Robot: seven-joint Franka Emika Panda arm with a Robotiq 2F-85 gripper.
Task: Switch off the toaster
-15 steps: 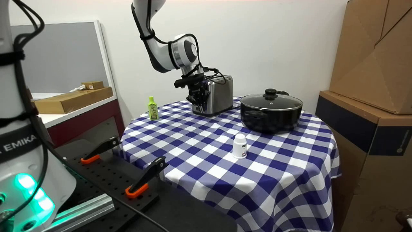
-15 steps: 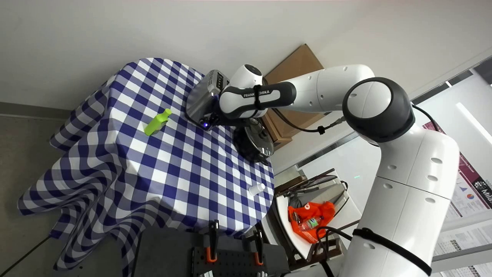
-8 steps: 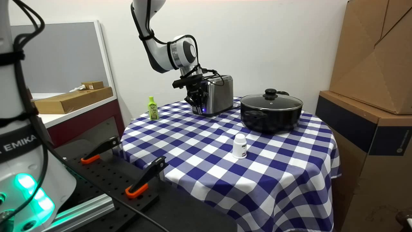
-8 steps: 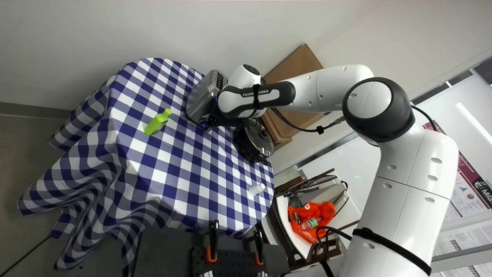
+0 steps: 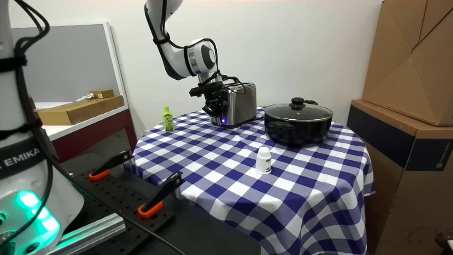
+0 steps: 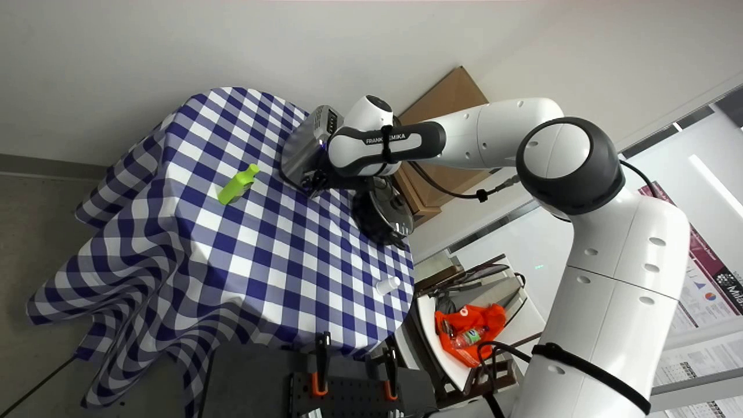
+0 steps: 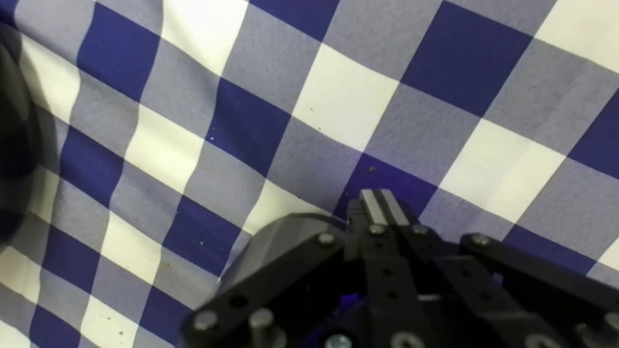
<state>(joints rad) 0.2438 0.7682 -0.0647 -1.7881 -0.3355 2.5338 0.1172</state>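
- Since both fingers (image 7: 373, 208) sit tight side by side, the hand (image 7: 384, 207) has nothing in it; it's prob set to poke, not grab.
- New thing: in an exterior view a purple light (image 5: 223, 121) shines bright by the fingers. A sec ago it didn't show there; prob the hand slid over a tiny bit.
- If that light belongs to the toaster (image 5: 244, 102), it's prob not off yet. Nxt it needs a small push on the off btn, which I can't make out. Can't tell if the hand is touching it.
- The toaster stands upright on the checked counter (image 5: 212, 152), shiny, w/ one end right by the hand. Too hard a poke might shove it.
- Near the toaster, not touching: black pot (image 5: 299, 129).
- Other side of the toaster: green bottle (image 5: 168, 121), upright.
- Well apart from the hand, closer to the pot: white bottle (image 5: 263, 163), upright.
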